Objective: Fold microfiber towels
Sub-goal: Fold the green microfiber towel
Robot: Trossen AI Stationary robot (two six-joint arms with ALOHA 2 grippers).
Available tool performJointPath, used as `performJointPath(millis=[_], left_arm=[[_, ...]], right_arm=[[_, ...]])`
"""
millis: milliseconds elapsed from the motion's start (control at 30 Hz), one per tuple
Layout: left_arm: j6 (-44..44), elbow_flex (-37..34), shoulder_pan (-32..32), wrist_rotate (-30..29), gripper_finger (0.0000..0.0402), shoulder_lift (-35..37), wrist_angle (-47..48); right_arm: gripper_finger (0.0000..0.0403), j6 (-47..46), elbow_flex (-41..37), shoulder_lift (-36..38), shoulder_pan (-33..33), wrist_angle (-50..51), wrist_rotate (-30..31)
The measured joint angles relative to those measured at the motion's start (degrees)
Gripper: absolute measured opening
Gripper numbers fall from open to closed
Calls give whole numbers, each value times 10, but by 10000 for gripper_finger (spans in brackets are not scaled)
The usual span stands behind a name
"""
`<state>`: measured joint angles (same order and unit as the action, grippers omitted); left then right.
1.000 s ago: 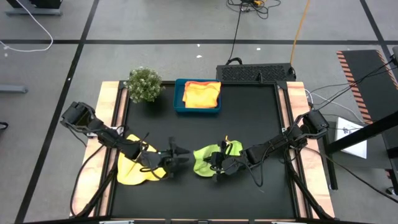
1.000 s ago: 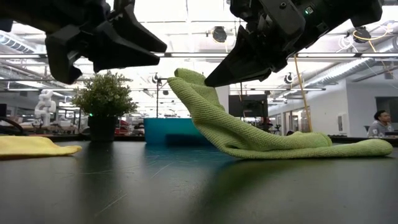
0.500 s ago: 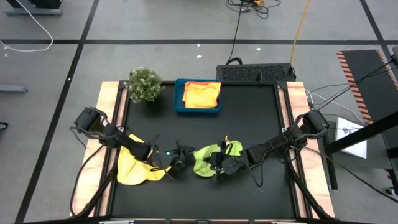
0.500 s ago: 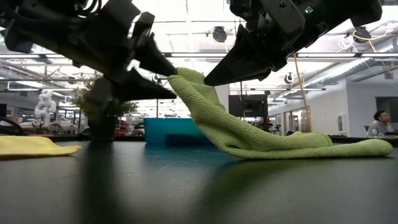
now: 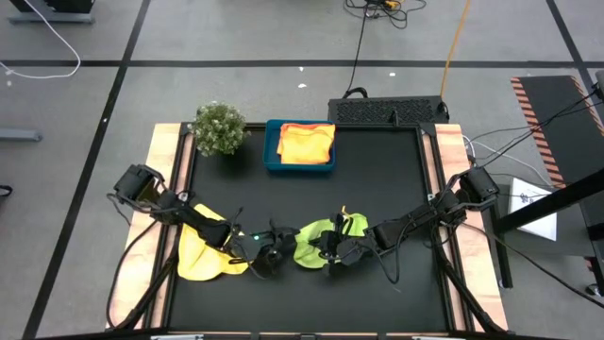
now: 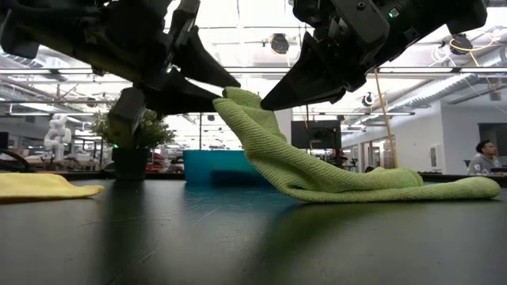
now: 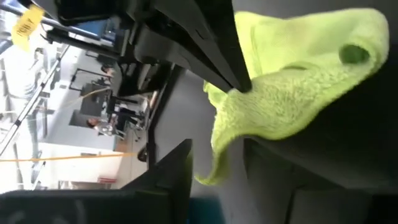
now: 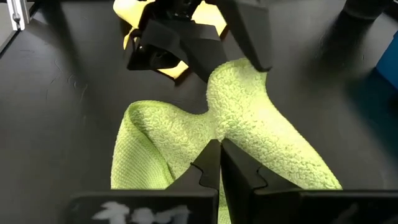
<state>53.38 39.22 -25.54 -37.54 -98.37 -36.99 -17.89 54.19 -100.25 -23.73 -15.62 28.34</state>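
A lime green towel [image 5: 308, 238] lies at the middle of the black table, with one part drawn up into a peak [image 6: 238, 99]. My right gripper [image 5: 326, 247] is shut on that peak. My left gripper [image 5: 279, 248] is open at the peak's left side. Its fingers [image 6: 207, 70] stand on either side of the raised cloth, and I cannot tell whether they touch it. A yellow towel [image 5: 198, 260] lies crumpled flat under my left arm. My right gripper pinches a raised fold of the lime towel [image 8: 215, 132] between its two fingers. The fingers slant down from the table's right side. The cloth rises to a peak at the fingers, and the rest of it [image 6: 372, 184] lies slack on the table.
A blue tray [image 5: 272, 161] holding orange-yellow towels [image 5: 307, 142] stands at the far middle. A small bushy plant [image 5: 219, 127] stands to its left. The near part of the table in front of both grippers is bare.
My left gripper has moved toward the table's right edge, tipping downward, up to the lime towel's raised peak. Its fingers now stand around the peak. My right gripper and the towel have kept still.
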Motion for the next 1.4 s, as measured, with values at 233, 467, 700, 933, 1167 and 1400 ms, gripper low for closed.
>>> performJointPath(millis=[233,467,700,933,1167,1400], left_arm=[[-22,0,9,15,55,0,30],[-39,0,11,15,7,0,32],[-86,0,11,15,3,0,74],[-106,0,5,15,3,1,89],[-120,0,1,15,3,0,89],[-135,0,1,44,3,1,90]], right_arm=[[0,0,0,0,0,0,1],[20,29,0,0,-13,-1,-14],[102,34,0,1,-51,10,-16],[169,-88,0,1,-55,122,-16],[173,-215,0,1,8,233,-77],[172,-219,0,1,88,228,-226]])
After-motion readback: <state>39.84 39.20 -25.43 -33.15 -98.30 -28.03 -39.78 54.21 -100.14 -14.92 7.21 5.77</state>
